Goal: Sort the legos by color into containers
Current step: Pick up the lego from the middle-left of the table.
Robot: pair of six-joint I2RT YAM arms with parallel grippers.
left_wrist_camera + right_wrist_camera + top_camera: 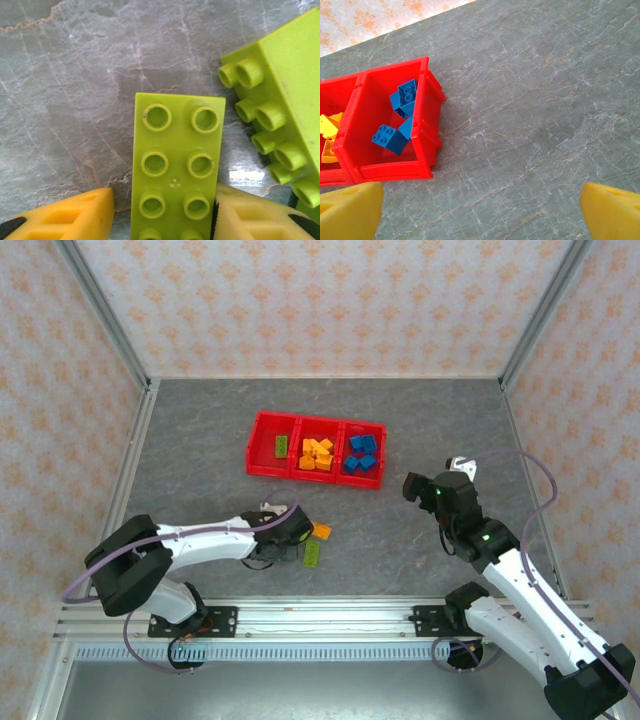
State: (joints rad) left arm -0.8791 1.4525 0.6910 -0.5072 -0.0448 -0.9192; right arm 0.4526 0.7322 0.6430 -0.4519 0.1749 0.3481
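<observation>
My left gripper (163, 212) is low over the table near its front, with its jaws either side of a flat lime green lego (175, 165). The right pad (240, 212) touches the brick; the left pad (75, 215) stands a small gap off it. A second green lego (285, 100) lies on its side just to the right. From above, the left gripper (287, 538) sits beside a green lego (312, 553) and an orange lego (322, 531). The red containers (300, 476) hold one green lego (283, 445), orange legos (317, 453) and blue legos (361, 453). My right gripper (436, 480) is open and holds nothing.
In the right wrist view the tray's blue compartment (427, 125) with its blue legos (395, 135) lies at the left, and bare grey table (530, 125) lies under the right gripper (482, 215). Patterned walls and metal posts (140, 390) fence the table.
</observation>
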